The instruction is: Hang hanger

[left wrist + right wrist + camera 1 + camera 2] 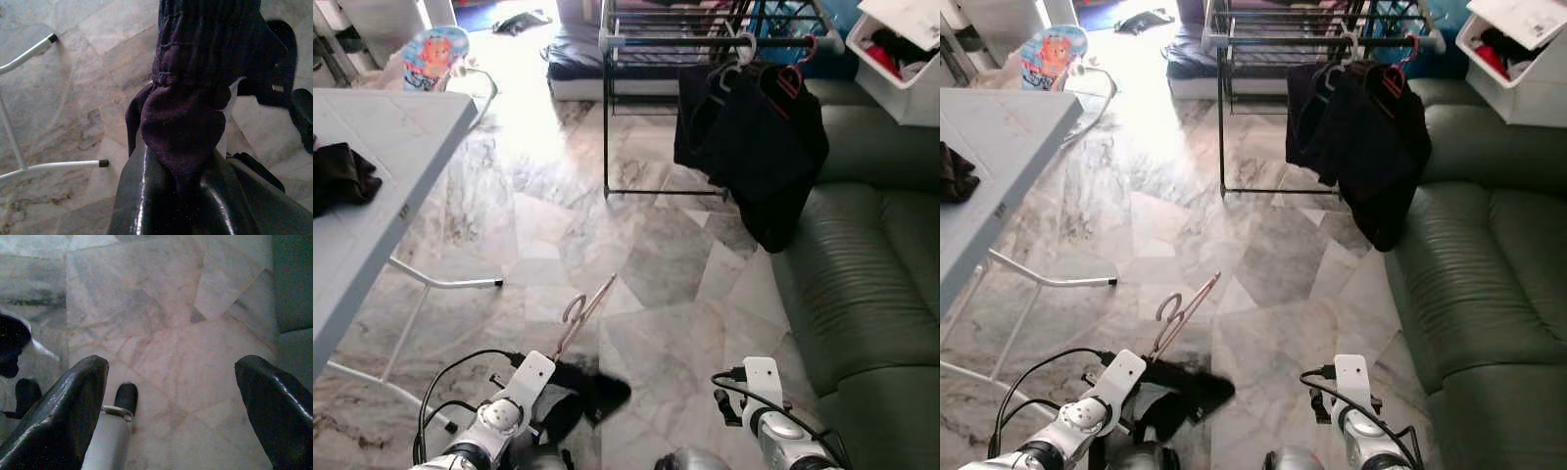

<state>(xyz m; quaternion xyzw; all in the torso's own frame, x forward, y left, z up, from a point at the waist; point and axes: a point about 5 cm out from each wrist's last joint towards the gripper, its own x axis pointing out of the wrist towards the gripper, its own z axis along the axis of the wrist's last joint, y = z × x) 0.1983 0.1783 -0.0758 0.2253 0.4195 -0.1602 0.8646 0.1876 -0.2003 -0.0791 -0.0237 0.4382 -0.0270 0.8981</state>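
Carrying step: the left gripper (171, 191) is clamped on a dark garment (195, 88) on its hanger (582, 313), held low. Right gripper (171, 401) hangs spread, empty. Next, walk to the rack (705, 44).

Two silver arms with white wrist plates, looping black cables (glossy black fingers (73, 401)).

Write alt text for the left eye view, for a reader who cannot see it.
The robot's left gripper, low in the view, holds a hanger with a dark garment over a marble floor. Ahead stands a drying rack with dark clothes hung on it, a green sofa to the right and a white folding table to the left.
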